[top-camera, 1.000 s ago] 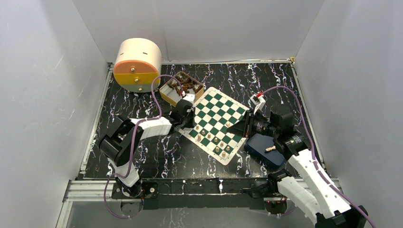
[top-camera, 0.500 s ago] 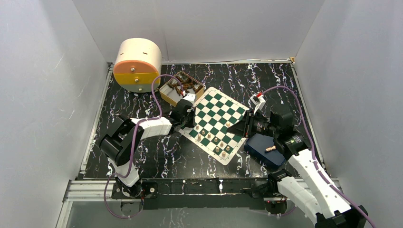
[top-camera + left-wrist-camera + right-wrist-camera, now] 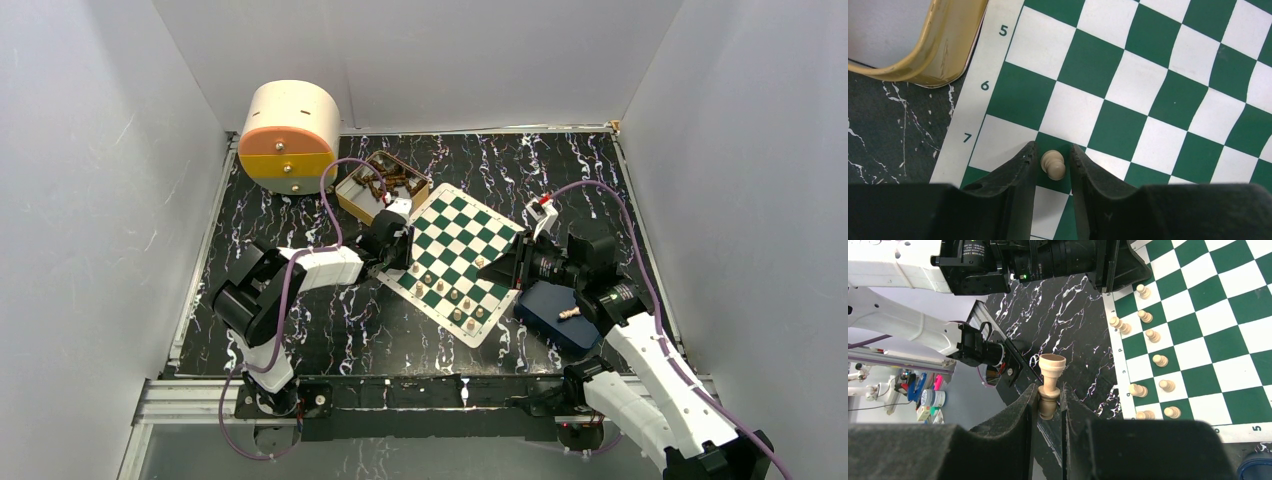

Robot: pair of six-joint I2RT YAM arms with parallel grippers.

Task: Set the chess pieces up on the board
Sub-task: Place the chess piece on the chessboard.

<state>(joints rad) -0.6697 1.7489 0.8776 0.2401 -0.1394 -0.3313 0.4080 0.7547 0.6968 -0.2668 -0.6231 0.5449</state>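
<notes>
The board lies tilted on the black marbled table, a green and white checked mat. Several tan chess pieces stand in two rows along its near edge. My left gripper is low over the board's left corner, open. A pawn stands upright between its fingers, with a thin gap on each side. My right gripper hovers at the board's right edge, shut on the head of a flared-base piece held in the air.
A tan box of dark pieces sits just beyond the board's left corner, its rim close to my left fingers. A cream and orange drum stands at the back left. The dark blue tray, under my right arm, holds one piece.
The left jaws have parted slightly from the pawn, which stays standing on its square. The left elbow shifted a little. The right arm and its piece have not moved.
</notes>
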